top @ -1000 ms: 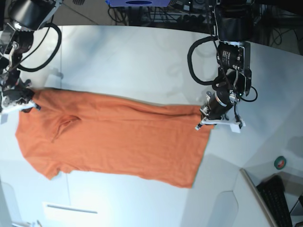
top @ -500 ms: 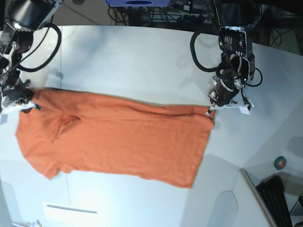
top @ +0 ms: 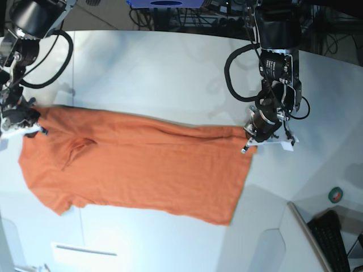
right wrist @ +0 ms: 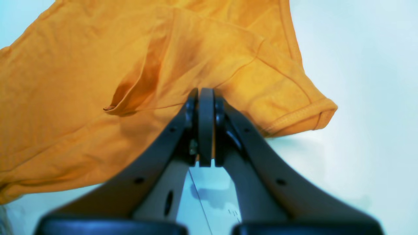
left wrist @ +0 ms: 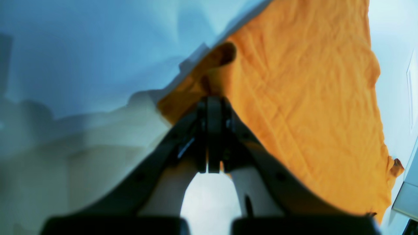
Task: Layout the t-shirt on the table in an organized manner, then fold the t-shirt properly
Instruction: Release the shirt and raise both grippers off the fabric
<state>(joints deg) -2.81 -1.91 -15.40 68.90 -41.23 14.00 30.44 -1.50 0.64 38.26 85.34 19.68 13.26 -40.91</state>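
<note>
Left claw (left wrist: 209, 98): jaws pressed together, pinched on the far hem corner of the t-shirt (top: 142, 164); cloth bunched right at the tips.
Right claw (right wrist: 206, 94): jaws closed tight, clamped on the shirt's edge near a sleeve (right wrist: 294, 107).
T-shirt: spread lengthwise and mostly flat on the white worktop (top: 159, 73), stretched between the two claws, one at each end.
Left wrist view only: a small dark curl of fabric (left wrist: 225, 54) just past the claw tips; shirt body running away to the right.
Right wrist view only: stitched sleeve hem, and a raised fold (right wrist: 130, 94) beside the claw.
Base view only: whole shirt outline, a short crease (top: 79, 146) near the right claw's end, both arms over the worktop.
</note>
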